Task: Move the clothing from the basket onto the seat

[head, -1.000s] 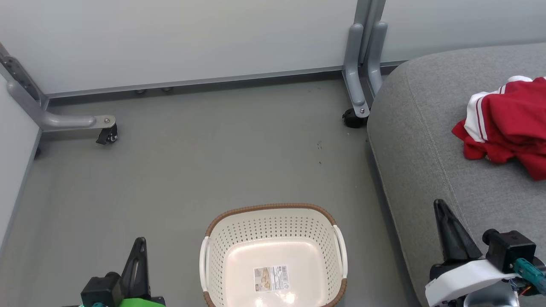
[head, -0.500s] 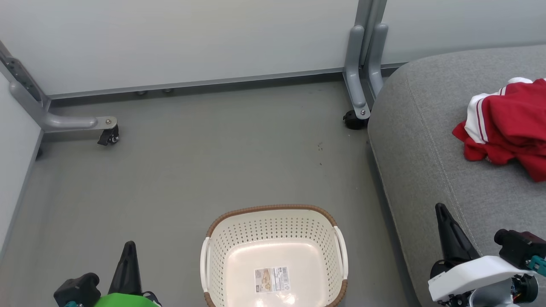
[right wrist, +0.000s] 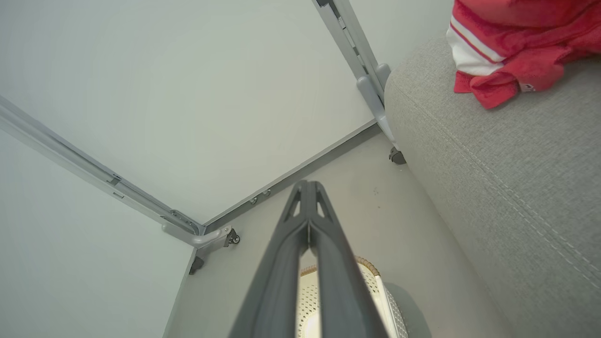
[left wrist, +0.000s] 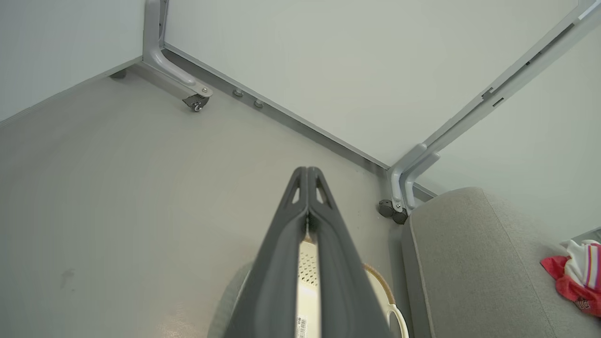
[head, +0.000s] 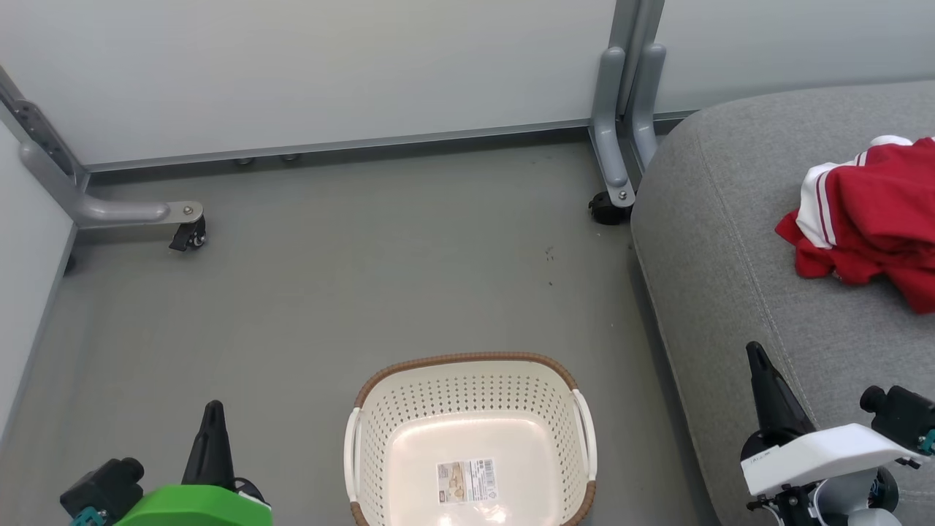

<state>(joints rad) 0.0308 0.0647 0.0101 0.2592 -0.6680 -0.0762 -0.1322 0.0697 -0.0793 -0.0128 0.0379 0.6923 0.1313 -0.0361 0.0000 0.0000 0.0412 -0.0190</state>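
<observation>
1. Presently, clothing point(head: 869, 215): red-and-white heap lying on the seat point(head: 730, 241), two o'clock in the head view.
2. Laundry basket point(head: 467, 398): six o'clock, on the floor point(head: 365, 277), paper label point(head: 466, 480) showing on its bare bottom.
3. Hands: left hand point(head: 213, 416) at seven o'clock, right hand point(head: 756, 361) at four o'clock, fingers pressed together, carrying nothing.
4. Judgement: transfer looks still to be done; clothing has yet to go from seat into basket.

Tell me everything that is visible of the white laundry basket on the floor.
The cream-white perforated plastic laundry basket is rounded-rectangular, with rows of small holes in its walls, a brown woven rim and a white handle on each side. It stands upright on the grey floor, its near edge cut off in the head view. Its glossy bottom bears a paper label and no clothing. Nothing else touches it; the grey upholstered seat stands apart on its right.
</observation>
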